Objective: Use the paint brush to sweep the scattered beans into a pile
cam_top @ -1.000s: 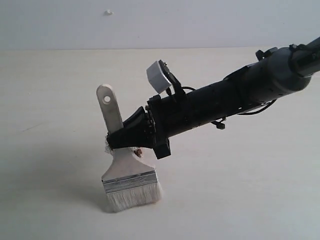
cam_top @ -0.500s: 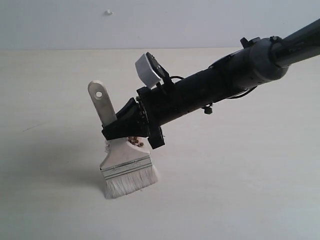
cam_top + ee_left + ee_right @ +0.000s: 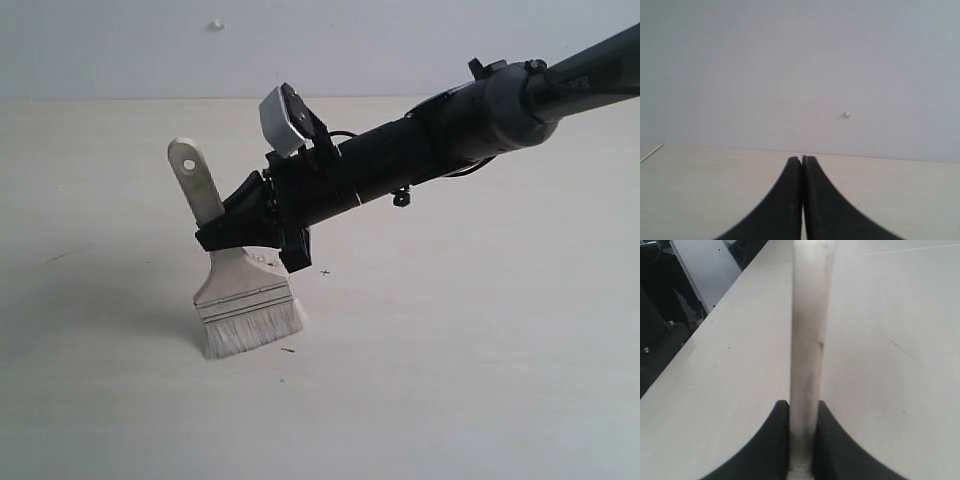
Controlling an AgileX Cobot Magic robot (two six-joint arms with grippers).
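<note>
**Brush pinched on handle, bristles down on table**

R gripper [image 3: 232,240] pinches the paint brush [image 3: 243,290] across its flat handle, just above where the wood widens. The jaws are nearly together w/ the handle between them. L gripper [image 3: 801,167] is pressed together on nothing, pointing at the wall [image 3: 400,40].

The brush sits left of centre, tilted, hole end up and leaning left. Its bristles [image 3: 255,336] touch the table [image 3: 480,380], slightly splayed.

Handling, as I judge it:
- The brush looks light.
- The handle looks stiff and smooth, so it could pivot in a narrow pinch.
- The bristles look soft and will bend, so light pressure should do.
- Best hold is low on the handle near the ferrule [image 3: 245,303], approx. where it is now.

Beans: part of the pile shows behind the brush, just under the R gripper. A few dark specks [image 3: 324,271] lie right of the brush.

Surface is pale, matte and flat, so round beans would prob. roll. The far wall is plain grey-blue w/ a small white nub [image 3: 215,23].
</note>
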